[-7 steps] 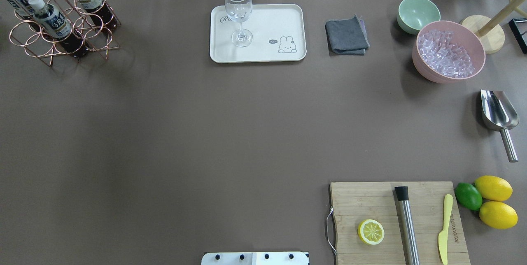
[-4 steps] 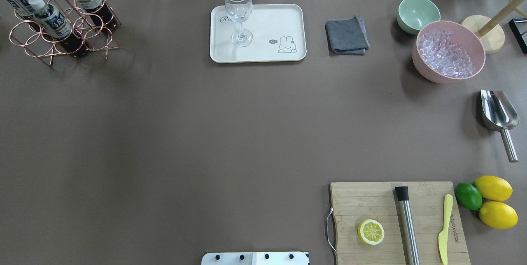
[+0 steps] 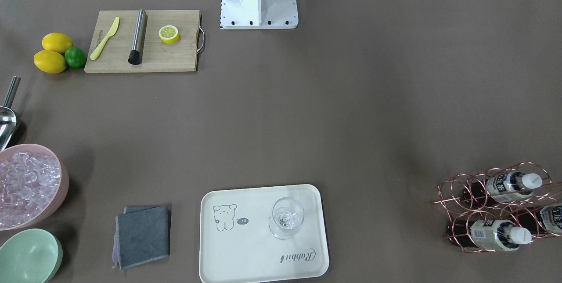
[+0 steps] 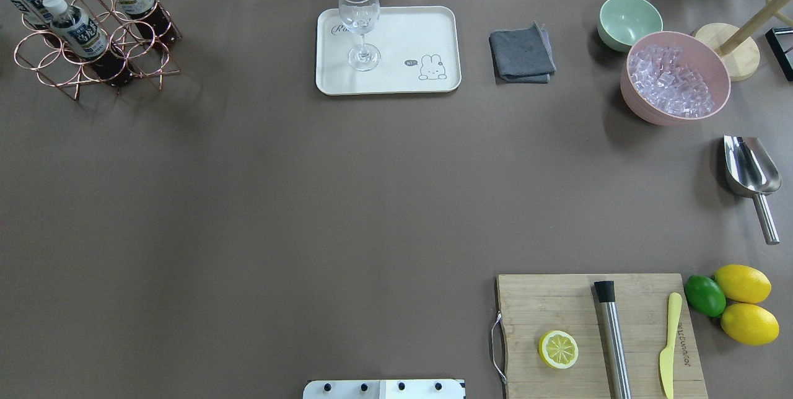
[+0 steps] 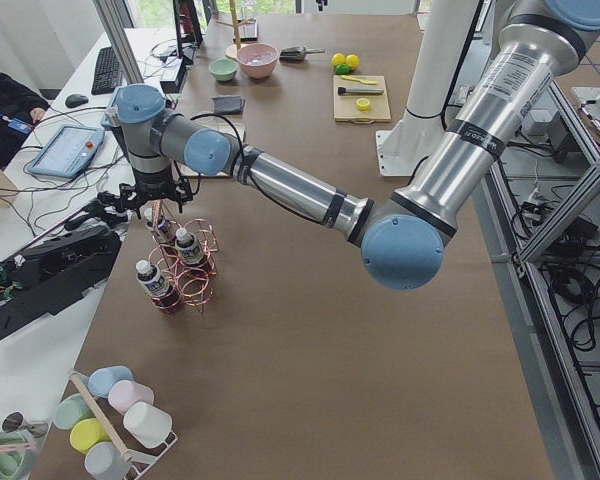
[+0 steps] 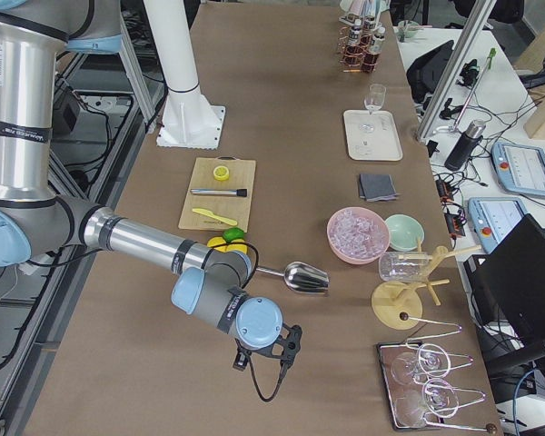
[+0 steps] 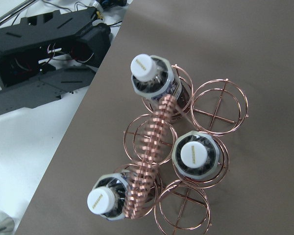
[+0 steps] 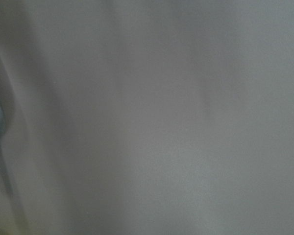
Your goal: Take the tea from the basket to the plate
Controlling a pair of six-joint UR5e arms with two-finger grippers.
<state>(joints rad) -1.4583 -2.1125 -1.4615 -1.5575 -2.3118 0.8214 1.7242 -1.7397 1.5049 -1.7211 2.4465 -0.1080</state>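
While the left end effector [image 5: 159, 203] hovered over the basket [image 7: 149, 161], its jaws wide open, the tea [image 7: 193, 155] stood upright in a ring, well apart from the plate [image 4: 403, 33], and looked light, stiff and slick, best gripped high above the wire.

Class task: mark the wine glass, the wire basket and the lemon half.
wine glass [image 4: 359, 4]: overhead exterior view, bowl.
wire basket [image 7: 148, 161]: left wrist view, handle.
lemon half [image 4: 558, 349]: overhead exterior view, cut face.
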